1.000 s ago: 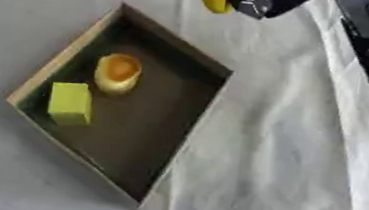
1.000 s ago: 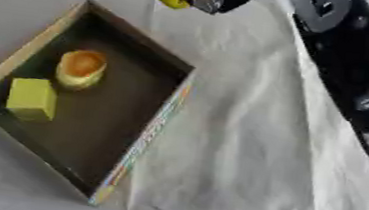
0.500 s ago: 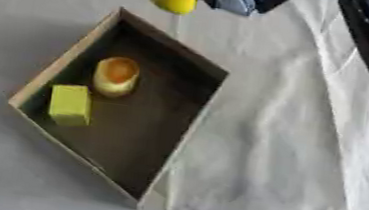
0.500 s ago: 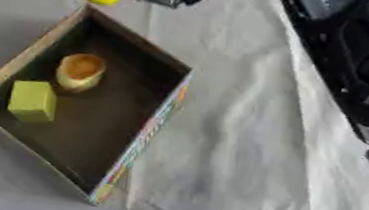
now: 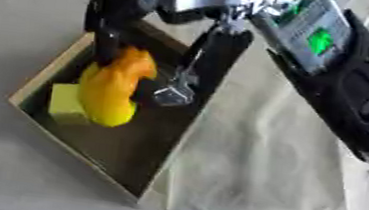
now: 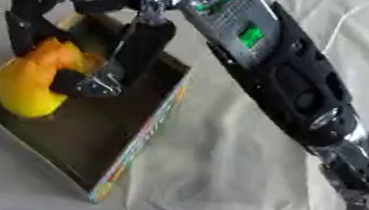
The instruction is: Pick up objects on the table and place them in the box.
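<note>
My right hand (image 5: 115, 15) reaches from the right over the brown cardboard box (image 5: 72, 151). Its fingers are shut on a yellow and orange toy-like object (image 5: 110, 93), gripping the orange upper end. That object hangs above the box over its left part. Beside it, a yellow-green cube (image 5: 63, 106) lies in the box's left corner, half hidden behind it. The orange and yellow round thing seen in the box earlier is now covered. My left hand shows in neither view.
My right forearm (image 5: 341, 81), black with a green light, crosses the upper right above a crumpled white cloth (image 5: 251, 160). The box stands askew on the grey table (image 5: 14, 15), its right edge against the cloth.
My right hand has carried the yellow object from above the box's far corner up and left over the box. The round thing in the box is now hidden.
</note>
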